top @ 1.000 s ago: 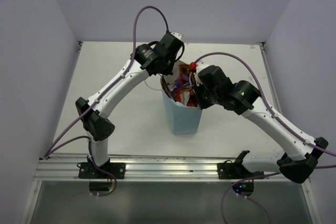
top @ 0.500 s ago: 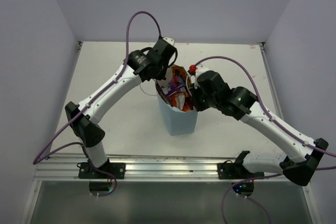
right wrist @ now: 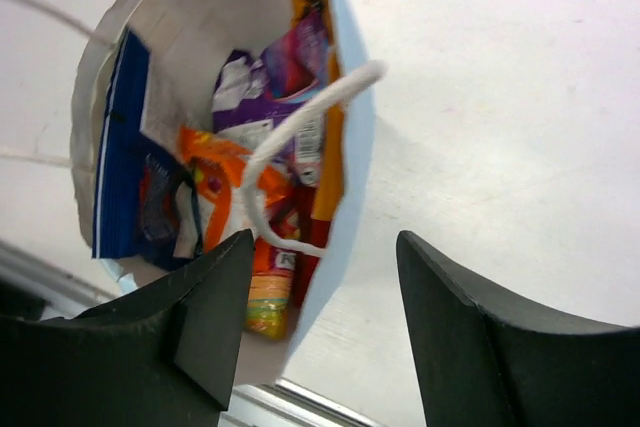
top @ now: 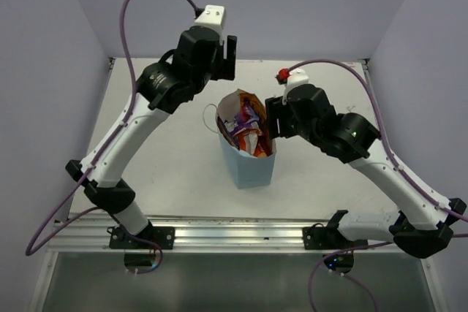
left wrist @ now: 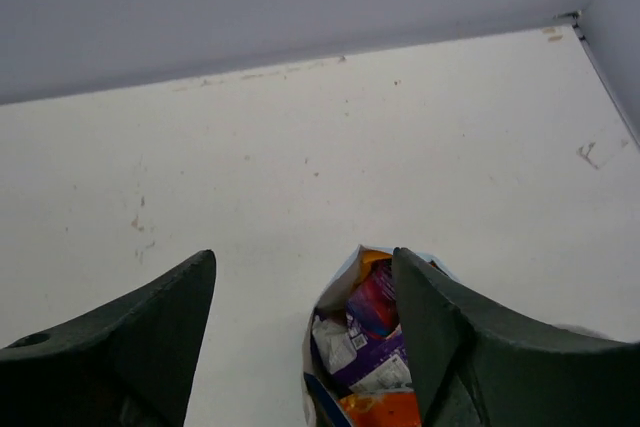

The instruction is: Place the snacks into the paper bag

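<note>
Both pairs gape empty: right fingers (right wrist: 200, 327) hover nearest the upright light blue paper bag (top: 252, 169) of crinkly snack packets (top: 248, 133), left fingers (left wrist: 130, 347) higher.

Overhead and wrist views (closer) share paper bag (top: 252, 169).

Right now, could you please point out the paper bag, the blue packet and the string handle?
paper bag (top: 252, 169), top external view, its light blue front wall.
blue packet (right wrist: 118, 162), right wrist view, its flat side inside the bag.
string handle (right wrist: 292, 122), right wrist view, the loop's arch.
</note>
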Motion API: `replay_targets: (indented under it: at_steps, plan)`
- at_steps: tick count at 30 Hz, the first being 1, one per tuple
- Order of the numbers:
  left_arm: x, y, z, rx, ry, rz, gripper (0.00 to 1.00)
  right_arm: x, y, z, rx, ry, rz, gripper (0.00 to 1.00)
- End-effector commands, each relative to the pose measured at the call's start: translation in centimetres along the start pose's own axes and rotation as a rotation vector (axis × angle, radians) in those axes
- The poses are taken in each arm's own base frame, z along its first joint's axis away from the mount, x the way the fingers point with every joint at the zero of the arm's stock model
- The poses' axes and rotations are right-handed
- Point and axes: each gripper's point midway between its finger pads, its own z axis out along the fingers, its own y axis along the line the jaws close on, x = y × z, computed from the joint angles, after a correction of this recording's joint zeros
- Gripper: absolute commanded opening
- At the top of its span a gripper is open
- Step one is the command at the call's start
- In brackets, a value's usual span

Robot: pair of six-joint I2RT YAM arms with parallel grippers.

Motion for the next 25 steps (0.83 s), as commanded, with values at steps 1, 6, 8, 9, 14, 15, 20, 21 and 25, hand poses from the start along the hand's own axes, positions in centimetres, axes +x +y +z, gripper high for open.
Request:
replay_targets:
  at_steps: [1, 6, 8, 9, 14, 15, 20, 21, 25]
  plan:
    - [-6.6, 3.4, -4.4, -0.074, -0.282, -0.128, 0.79, -4.7, -4.6, -4.9, 0.211, -0.173, 0.068, 0.63]
    - [-8.4, 8.5, -5.6, -0.216, -0.319, -0.145, 0.88, -5.9, -12.3, -10.5, 0.593, -0.299, 0.038, 0.71]
    - [-7.9, 9.8, -4.8, -0.255, -0.281, -0.112, 0.9, -6.1, -14.5, -12.3, 0.723, -0.339, 0.017, 0.76]
    - [-7.6, 9.7, -4.3, -0.242, -0.264, -0.103, 0.91, -6.0, -15.2, -13.3, 0.752, -0.36, 0.021, 0.77]
    - [-5.1, 12.4, -1.7, -0.257, -0.166, -0.137, 0.93, -4.4, -16.9, -13.8, 0.883, -0.34, -0.027, 0.88]
    - [-4.9, 12.3, -1.4, -0.231, -0.155, -0.145, 0.93, -4.1, -16.9, -13.6, 0.879, -0.334, -0.03, 0.93]
    - [-4.7, 14.2, -1.0, -0.242, -0.151, -0.167, 0.93, -3.6, -16.2, -12.1, 0.844, -0.307, -0.024, 0.89]
    - [-4.7, 14.3, -1.0, -0.242, -0.151, -0.167, 0.93, -3.6, -16.1, -11.9, 0.848, -0.299, -0.029, 0.89]
    - [-4.5, 15.6, -0.8, -0.264, -0.147, -0.176, 0.95, -4.2, -15.9, -11.1, 0.9, -0.251, -0.08, 0.99]
